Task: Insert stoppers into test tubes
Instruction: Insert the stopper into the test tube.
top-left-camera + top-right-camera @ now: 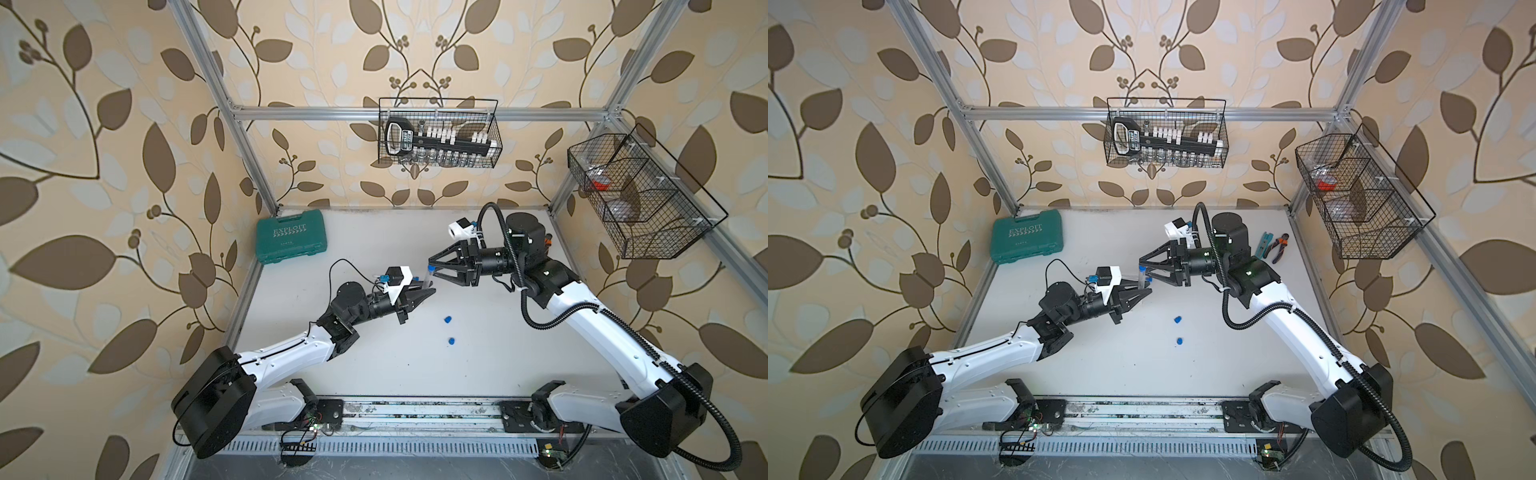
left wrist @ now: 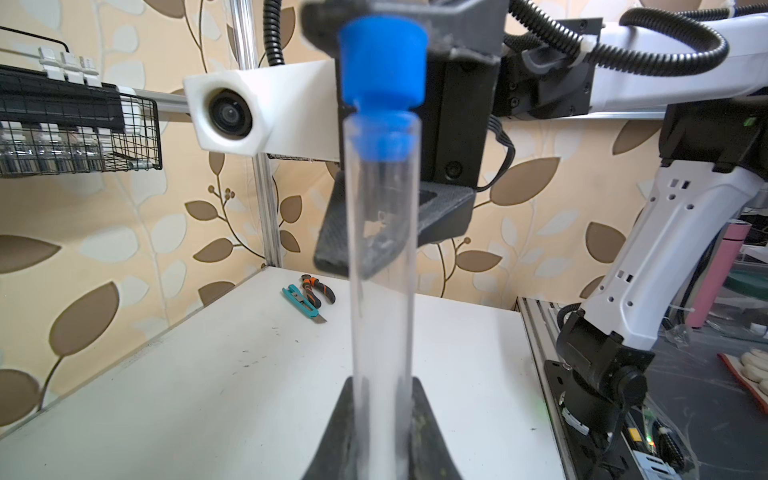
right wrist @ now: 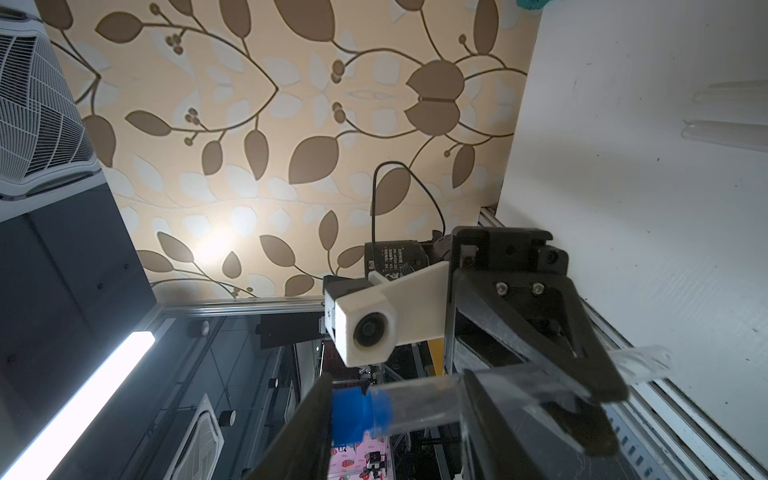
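My left gripper [image 1: 430, 291] [image 2: 382, 386] is shut on the lower part of a clear test tube [image 2: 380, 257], holding it upright above the white table [image 1: 415, 374]. A blue stopper [image 2: 382, 70] [image 3: 357, 415] sits partly inside the tube's mouth. My right gripper [image 1: 433, 268] [image 3: 399, 386] is open and straddles the tube's top end. One of its fingers [image 2: 328, 16] lies against the stopper's outer face, and the tube runs past the other finger. Two loose stoppers [image 1: 447, 319] [image 1: 451, 340] lie on the table. Two more test tubes [image 3: 727, 93] [image 3: 723, 129] lie flat on it.
A green tool case [image 1: 291, 236] sits at the table's back left. Pliers and a utility knife [image 1: 1277, 247] lie at the back right. A wire basket [image 1: 438, 162] with vials hangs on the back wall, and another wire basket [image 1: 640, 195] hangs on the right frame.
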`<state>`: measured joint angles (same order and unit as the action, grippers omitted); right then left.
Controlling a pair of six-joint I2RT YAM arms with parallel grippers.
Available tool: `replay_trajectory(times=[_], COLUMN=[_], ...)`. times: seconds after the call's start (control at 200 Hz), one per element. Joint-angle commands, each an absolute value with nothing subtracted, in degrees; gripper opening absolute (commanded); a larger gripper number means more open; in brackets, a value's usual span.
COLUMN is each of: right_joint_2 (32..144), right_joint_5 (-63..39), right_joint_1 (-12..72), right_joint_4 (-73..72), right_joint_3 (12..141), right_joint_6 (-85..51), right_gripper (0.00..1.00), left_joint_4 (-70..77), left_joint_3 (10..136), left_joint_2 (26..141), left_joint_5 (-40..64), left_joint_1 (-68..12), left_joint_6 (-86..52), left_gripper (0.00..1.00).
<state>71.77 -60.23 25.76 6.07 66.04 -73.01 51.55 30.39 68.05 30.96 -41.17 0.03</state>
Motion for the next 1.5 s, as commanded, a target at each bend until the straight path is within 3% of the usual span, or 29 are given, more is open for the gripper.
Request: replay_trajectory(times=[0.0,0.655,1.494], right_joint_2=[71.81,71.02,71.10], right_joint_5=[-60.34,-58.29,-57.57], right_joint_1=[26.52,26.55,25.80], right_joint_4=[8.19,14.42,13.84], right_joint_3=[63.70,57.42,51.34], right_joint_6=[-71.66,-65.39,-65.08], right_gripper=[0.44,0.41,0.35], left_joint_4=[55.38,57.91,57.80], left_joint_3=[34.50,41.24,50.74], left_joint_2=[65.92,63.75,61.17], left_joint_5=[30.95,26.37,29.53], left_joint_1=[-40.96,-40.88,-40.87], left_joint_6=[1.40,1.21,4.59], left_gripper=[0.00,0.00,0.00])
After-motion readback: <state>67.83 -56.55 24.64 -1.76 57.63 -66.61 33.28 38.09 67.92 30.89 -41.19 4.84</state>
